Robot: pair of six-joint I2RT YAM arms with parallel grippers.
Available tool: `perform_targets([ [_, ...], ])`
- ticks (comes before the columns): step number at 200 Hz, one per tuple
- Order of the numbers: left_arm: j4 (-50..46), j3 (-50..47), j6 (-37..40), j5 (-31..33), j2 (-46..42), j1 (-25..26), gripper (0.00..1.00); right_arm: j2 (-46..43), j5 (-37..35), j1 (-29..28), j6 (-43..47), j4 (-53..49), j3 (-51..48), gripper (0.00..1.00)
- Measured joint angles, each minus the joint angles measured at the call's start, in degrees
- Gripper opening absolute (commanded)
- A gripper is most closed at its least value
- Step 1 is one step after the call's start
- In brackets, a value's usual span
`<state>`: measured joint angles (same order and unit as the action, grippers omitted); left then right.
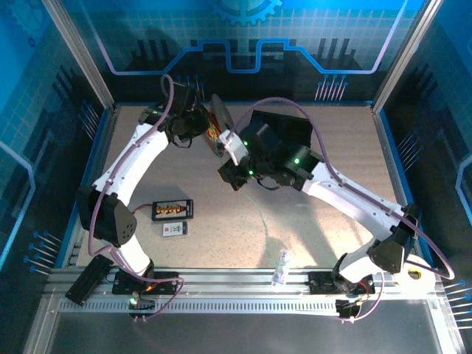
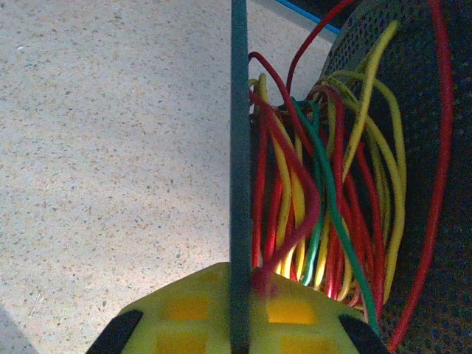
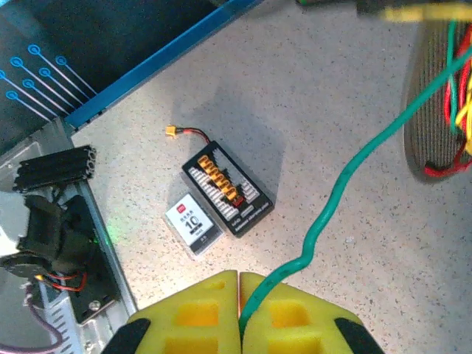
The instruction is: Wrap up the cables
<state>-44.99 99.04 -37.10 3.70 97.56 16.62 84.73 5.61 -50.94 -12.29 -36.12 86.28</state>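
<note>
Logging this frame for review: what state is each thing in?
Left gripper: shut on the edge of the spool's dark disc.
Right gripper: shut on the green cable, which is wavy.
Cable bundle: loose red, yellow and green loops against the mesh disc.
Board: flat on the table, untouched.

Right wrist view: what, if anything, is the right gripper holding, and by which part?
The right gripper is shut on the green cable, pinching the loose stretch that runs from the cable bundle; whether this is its end cannot be told.
</note>
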Motion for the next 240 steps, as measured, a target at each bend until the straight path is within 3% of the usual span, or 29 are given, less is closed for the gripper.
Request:
perform_targets([
  [23,-2.36,1.95,-2.01,-5.53,0.00,-4.94,0.00,-3.63,-1.42,0.57,-0.26,6.58,-11.52,0.00],
  [47,-5.09,6.75,-2.99,-11.17,0.98,-8.13,0.00,-1.77,-3.13,4.50,-0.39,12.11,-17.99,0.00],
  [69,-3.06,7.98,-3.76,-14.36,1.14,-8.70,0.00,3.02,-5.40,7.93,-0.13,13.68,-17.92,0.00],
  [127,-1.81,7.61,-3.67,-17.94,1.11,-9.51,0.00,4.11,-7.61,8.44,2.51,14.16,-17.27,0.00],
  [186,-1.62,6.91,-1.51,-24.70,-0.02,-10.03,0.00,10.88,-7.96,18.40,6.47,13.33,-12.92,0.00],
  [240,-1.20,4.79,0.22,-28.30,-7.32,-10.14,0.00,11.19,-7.19,18.67,10.67,13.75,-9.77,0.00],
])
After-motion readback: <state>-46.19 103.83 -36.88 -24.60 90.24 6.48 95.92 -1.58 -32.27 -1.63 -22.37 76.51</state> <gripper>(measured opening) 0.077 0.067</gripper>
